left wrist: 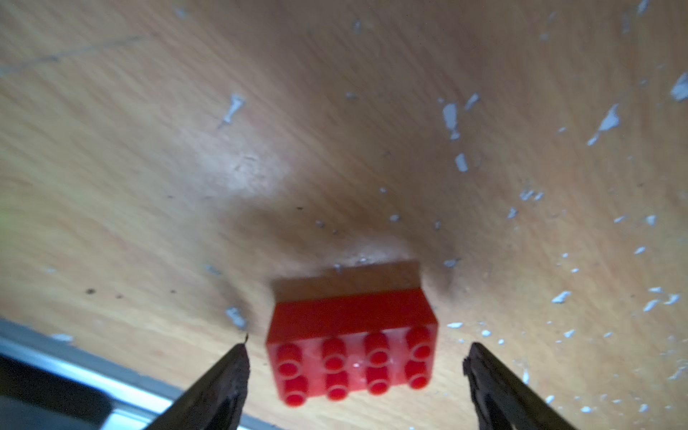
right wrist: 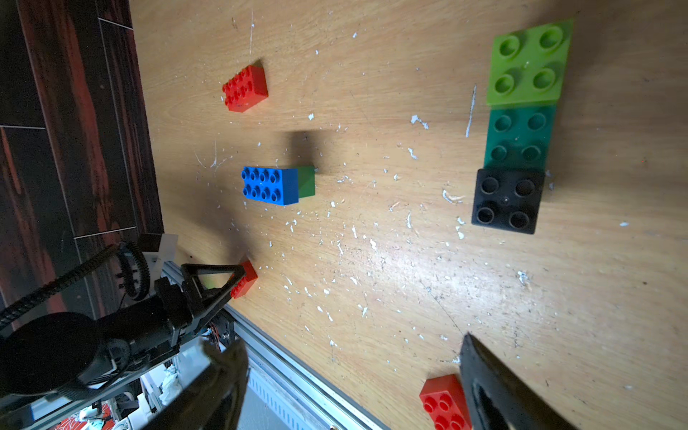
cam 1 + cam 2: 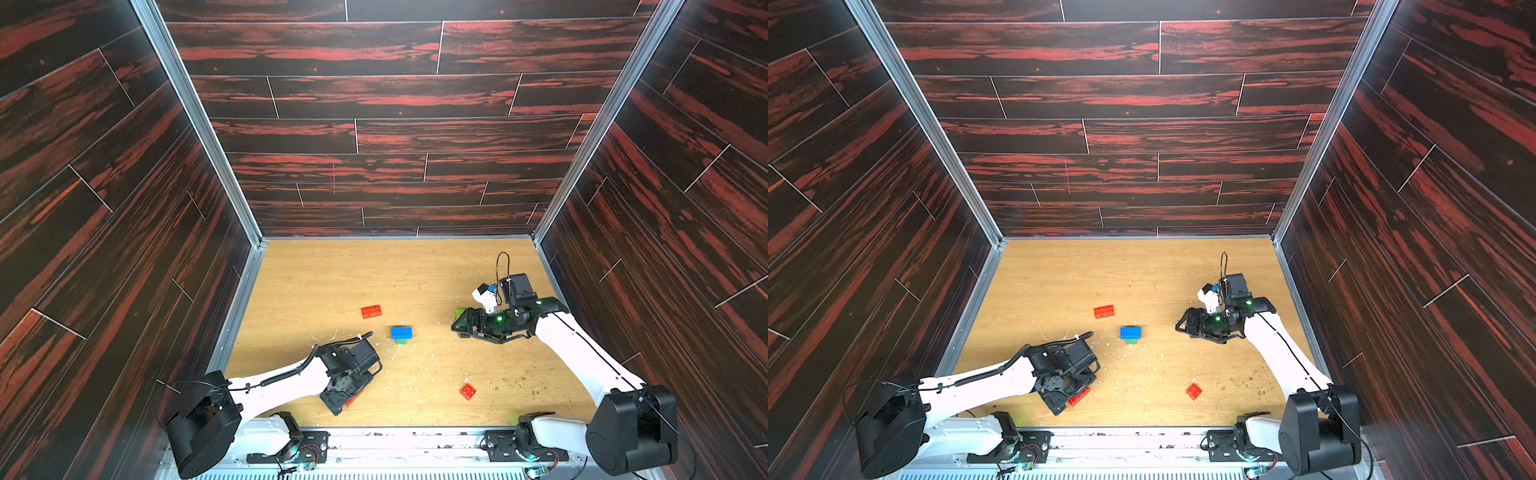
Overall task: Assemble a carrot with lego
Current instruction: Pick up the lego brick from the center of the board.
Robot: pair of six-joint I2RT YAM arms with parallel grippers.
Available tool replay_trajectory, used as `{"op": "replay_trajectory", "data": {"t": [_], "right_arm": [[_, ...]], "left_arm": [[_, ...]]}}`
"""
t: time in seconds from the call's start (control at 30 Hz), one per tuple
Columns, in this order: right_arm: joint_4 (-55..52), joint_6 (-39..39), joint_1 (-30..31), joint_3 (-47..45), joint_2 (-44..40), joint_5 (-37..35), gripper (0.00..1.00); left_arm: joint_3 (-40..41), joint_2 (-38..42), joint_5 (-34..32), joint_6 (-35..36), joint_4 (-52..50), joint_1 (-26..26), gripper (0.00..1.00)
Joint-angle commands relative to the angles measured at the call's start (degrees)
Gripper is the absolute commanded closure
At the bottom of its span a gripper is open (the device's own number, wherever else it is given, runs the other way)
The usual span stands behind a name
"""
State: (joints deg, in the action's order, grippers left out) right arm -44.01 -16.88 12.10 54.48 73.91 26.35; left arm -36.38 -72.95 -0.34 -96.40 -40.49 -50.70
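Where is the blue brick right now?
In both top views the blue brick lies near the middle of the table, a green brick showing at its near edge, a red brick farther back and left.

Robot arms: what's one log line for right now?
left gripper: open, straddling long red brick | right gripper: open, empty

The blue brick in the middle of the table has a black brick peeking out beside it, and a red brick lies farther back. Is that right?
Nearly. The piece peeking out beside the blue brick is a green brick, not black; the right wrist view shows it clearly. The red brick does lie farther back.
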Motion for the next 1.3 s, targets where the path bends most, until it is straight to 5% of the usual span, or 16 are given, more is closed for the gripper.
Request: {"op": "replay_trajectory", "data": {"t": [0.0,0.93,1.27], "right_arm": [[-1.9,0.7,-0.2,0.5,-2.1,0.1,0.10],[-1.3,-0.6,-0.2,0.3,-2.5,-0.2,0.10],[0.0,-1.1,-0.3,-0.3,-2.5,0.3,0.10]], "left_arm": [[0.7,-0.9,-0.6,-3.1,1.6,-0.2,0.10],[-1.4,-5.4,1.1,-0.4,-1.2,0.0,0.36],[-21.1,-10.7,-6.2,13.1,-16.2,1.0,0.48]]}}
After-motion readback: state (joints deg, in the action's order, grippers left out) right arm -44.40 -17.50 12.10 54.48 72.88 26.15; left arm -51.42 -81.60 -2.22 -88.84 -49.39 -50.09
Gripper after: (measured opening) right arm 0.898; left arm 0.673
